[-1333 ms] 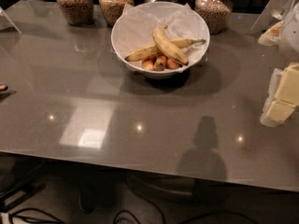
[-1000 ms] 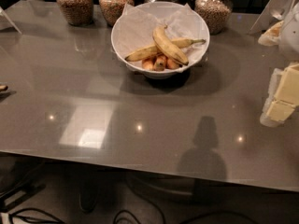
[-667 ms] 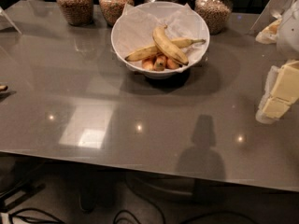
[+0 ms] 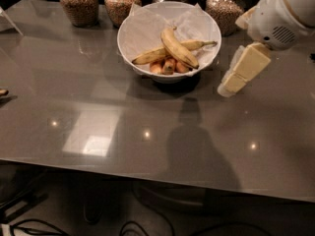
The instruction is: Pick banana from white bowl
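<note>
The gripper [image 4: 227,86] has swung in just right of the white bowl [image 4: 120,45], lining up on the topmost banana [image 4: 178,48]; it is open

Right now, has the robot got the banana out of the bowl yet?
Not yet. Done: nothing much; the banana lies in the white bowl, on top of the other fruit. In hand: the gripper hangs beside the bowl, on the view's right, not touching it. Left: reach in, grab the banana and lift it out.
</note>
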You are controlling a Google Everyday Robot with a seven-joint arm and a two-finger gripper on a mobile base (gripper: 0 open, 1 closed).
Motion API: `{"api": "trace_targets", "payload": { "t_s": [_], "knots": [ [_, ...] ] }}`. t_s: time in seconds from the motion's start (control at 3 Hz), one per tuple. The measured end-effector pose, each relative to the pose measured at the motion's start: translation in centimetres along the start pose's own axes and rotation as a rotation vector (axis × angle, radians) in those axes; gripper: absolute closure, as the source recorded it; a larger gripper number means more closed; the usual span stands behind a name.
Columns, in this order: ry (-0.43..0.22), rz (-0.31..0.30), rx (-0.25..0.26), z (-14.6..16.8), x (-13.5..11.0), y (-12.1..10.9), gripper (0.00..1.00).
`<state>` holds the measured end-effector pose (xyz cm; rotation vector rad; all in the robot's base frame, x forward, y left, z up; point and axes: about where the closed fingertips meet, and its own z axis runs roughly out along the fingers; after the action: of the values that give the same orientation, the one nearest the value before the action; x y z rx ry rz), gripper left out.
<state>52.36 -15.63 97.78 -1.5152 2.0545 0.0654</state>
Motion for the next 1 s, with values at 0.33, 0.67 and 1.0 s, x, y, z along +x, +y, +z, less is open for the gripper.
{"api": "trace_targets", "payload": {
  "t_s": [0.33, 0.67, 1.0],
  "knots": [
    [-0.078, 0.074, 0.064, 3.31, -5.17, -3.55, 0.00],
    [-0.078, 0.072, 0.064, 3.30, -5.16, -3.53, 0.00],
    [-0.113, 0.109, 0.107, 3.32, -5.51, -4.43, 0.00]
  ]
}}
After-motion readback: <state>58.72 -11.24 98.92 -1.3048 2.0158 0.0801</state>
